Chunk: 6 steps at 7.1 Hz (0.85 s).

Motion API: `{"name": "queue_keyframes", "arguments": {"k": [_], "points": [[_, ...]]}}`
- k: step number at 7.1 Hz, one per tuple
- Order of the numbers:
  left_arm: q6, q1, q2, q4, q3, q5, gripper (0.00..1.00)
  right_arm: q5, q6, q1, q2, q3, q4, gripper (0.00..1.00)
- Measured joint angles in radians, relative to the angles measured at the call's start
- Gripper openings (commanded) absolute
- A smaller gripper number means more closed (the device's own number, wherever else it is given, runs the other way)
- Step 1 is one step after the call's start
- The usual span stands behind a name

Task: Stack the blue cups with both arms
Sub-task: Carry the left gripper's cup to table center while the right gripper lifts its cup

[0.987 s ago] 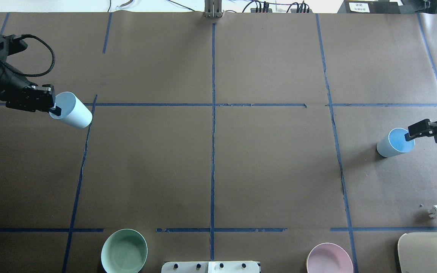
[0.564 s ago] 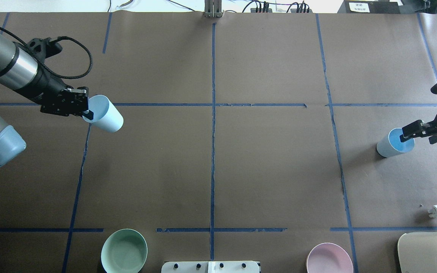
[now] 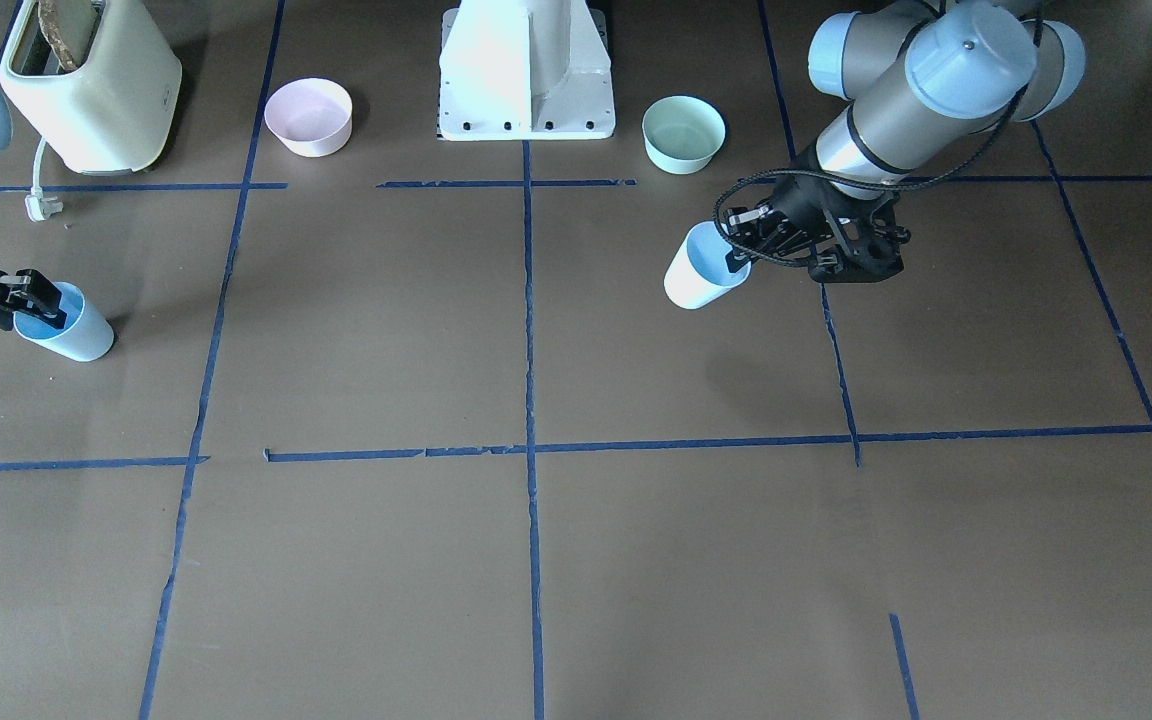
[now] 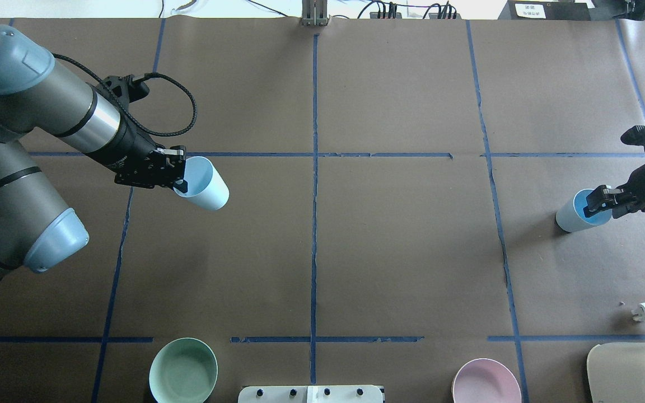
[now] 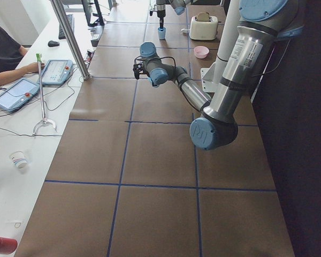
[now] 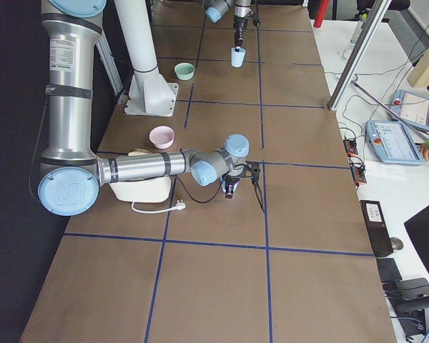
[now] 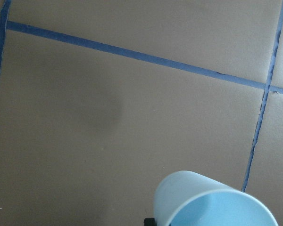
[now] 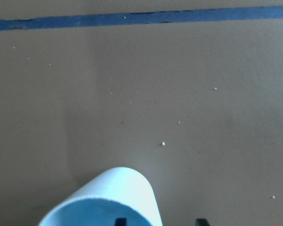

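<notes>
Two-arm cup stacking, transport stage. The left tool [image 4: 181,180] pinches the rim of one blue cup [image 4: 205,187], one finger inside the mouth. This cup hangs clear of the desk [image 4: 389,252] at centre left of the overhead view, and its shadow falls apart from it in the left wrist view. The right tool [image 4: 592,206] straddles the rim of the second blue cup [image 4: 570,215] at the far right edge. Its jaws are parted, one finger inside and one outside with a gap showing in the right wrist view. That cup appears to stand on the desk.

Good practice, as judged: close the right tool fully on the wall before any lift. Bring the carried cup over the other with mouths level and axes in line, then lower it straight. A finger left inside the receiving cup would likely block nesting, so that cup is better released first.

Count: two blue cups; two bowls, one green [image 4: 183,370] and one pink [image 4: 486,383]; one toaster [image 4: 630,372]; two arms.
</notes>
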Motion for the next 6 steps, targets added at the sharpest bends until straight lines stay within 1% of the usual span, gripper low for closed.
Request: {"name": "queue_keyframes", "arguments": {"k": [2, 4, 6], "points": [[-0.004, 0.090, -0.057, 0.031, 0.013, 0.102, 0.00, 0.018, 0.000, 0.002, 0.006, 0.006, -0.003, 0.00], [-0.004, 0.148, -0.145, 0.088, 0.046, 0.189, 0.00, 0.045, 0.000, 0.032, 0.029, 0.021, -0.013, 0.00], [-0.002, 0.205, -0.205, 0.109, 0.081, 0.285, 0.00, 0.113, 0.000, 0.094, 0.067, 0.024, -0.044, 0.00]]}}
